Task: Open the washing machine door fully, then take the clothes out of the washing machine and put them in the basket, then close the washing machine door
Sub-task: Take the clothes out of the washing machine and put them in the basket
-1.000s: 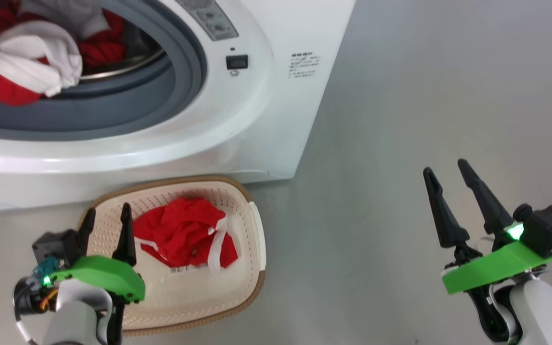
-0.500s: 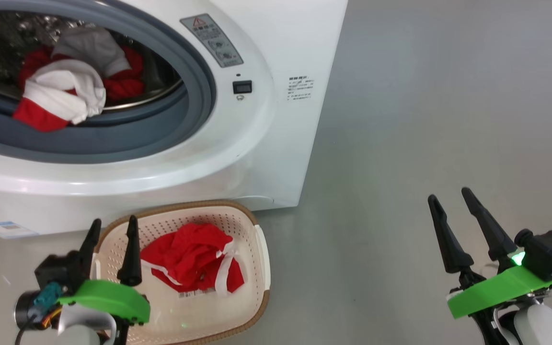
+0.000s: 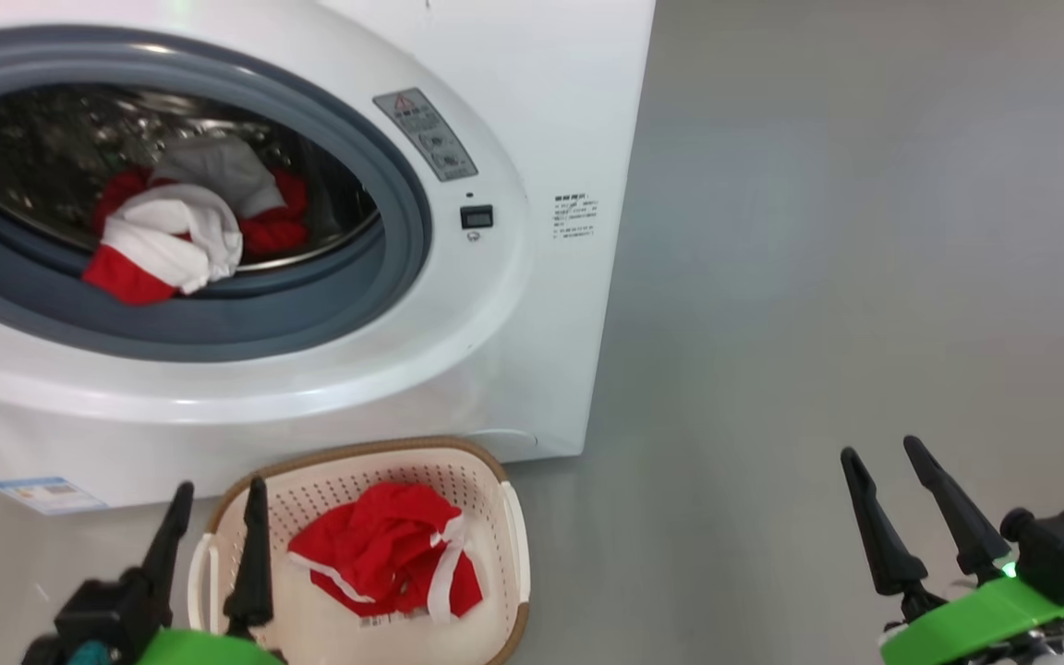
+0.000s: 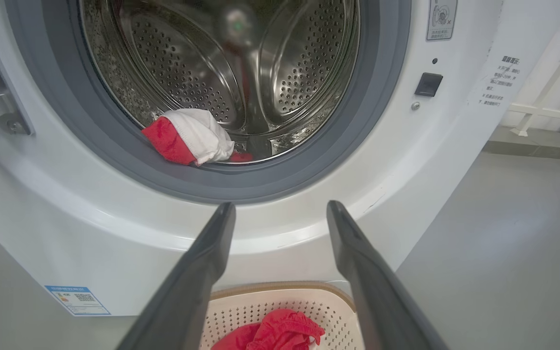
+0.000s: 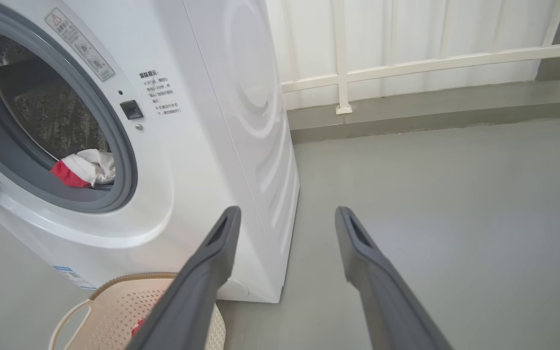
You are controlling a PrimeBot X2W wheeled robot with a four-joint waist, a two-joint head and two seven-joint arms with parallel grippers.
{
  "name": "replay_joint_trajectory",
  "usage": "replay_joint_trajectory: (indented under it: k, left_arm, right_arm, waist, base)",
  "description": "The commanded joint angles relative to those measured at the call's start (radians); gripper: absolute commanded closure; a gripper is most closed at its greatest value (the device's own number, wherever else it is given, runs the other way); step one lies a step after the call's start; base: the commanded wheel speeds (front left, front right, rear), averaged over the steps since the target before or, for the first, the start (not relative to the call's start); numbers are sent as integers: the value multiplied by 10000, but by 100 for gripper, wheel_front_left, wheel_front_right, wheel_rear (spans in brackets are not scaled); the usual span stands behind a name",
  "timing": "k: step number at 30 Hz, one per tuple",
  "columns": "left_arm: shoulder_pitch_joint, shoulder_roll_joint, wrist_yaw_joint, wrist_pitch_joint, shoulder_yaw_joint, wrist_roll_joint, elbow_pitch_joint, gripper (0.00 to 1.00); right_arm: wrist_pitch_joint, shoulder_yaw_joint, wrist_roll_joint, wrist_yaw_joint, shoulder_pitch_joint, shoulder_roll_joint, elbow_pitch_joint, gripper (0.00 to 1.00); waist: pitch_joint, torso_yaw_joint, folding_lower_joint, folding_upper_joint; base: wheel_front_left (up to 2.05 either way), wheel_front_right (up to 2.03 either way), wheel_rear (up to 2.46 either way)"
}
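Head view has tilted up; left fingers and right fingers stay spread.

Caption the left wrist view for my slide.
Jaws open, the left gripper faces the washing machine; red-and-white clothes at its mouth, basket below.

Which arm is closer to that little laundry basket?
Left. The left end effector hovers at the left rim of the basket; the right end effector is far off to its right, over the floor.
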Motion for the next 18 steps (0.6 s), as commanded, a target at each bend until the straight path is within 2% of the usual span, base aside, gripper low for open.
replay_joint_trajectory:
  k: [1, 18]
  left_arm:
    - [77, 189, -2, -53, 253, -40, -318, 0]
    - [1624, 189, 432, -53, 390, -331, -1440, 0]
  right_arm:
    - [-65, 158, -14, 48, 72, -228, -198, 0]
    - [-65, -36, -25, 48, 755, -323, -325, 0]
  waist:
    - [-272, 54, 0, 0]
    - [-846, 1, 0, 0]
  base:
    - [0, 0, 0]
    - [0, 0, 0]
